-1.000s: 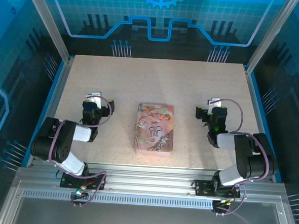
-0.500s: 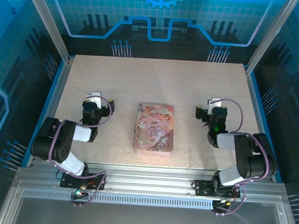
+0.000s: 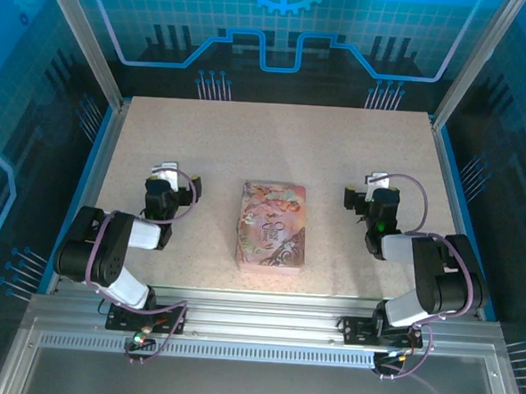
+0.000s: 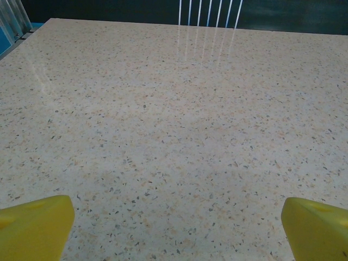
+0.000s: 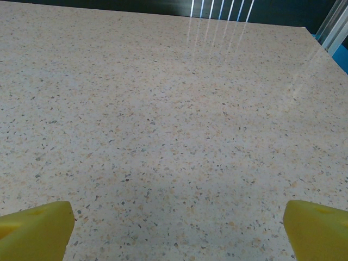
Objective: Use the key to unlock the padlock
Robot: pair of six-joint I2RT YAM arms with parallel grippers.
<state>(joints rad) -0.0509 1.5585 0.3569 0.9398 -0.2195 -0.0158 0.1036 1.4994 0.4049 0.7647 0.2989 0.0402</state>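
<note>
The padlock and the key are out of view. My left gripper (image 3: 165,172) rests low over the table's left side, folded back near its base. Its yellow fingers (image 4: 36,226) stand wide apart, so it is open, with bare speckled tabletop between them. My right gripper (image 3: 376,183) sits mirrored on the right side. It is open too, and its yellow fingertips (image 5: 318,231) frame nothing but table surface.
A pink illustrated rectangular tin box (image 3: 273,225), lid shut, lies flat at the centre between the two arms. The speckled beige table (image 3: 275,140) is ringed by aluminium posts (image 3: 83,39) and blue walls. Thin white lines are printed on the wall behind the far edge.
</note>
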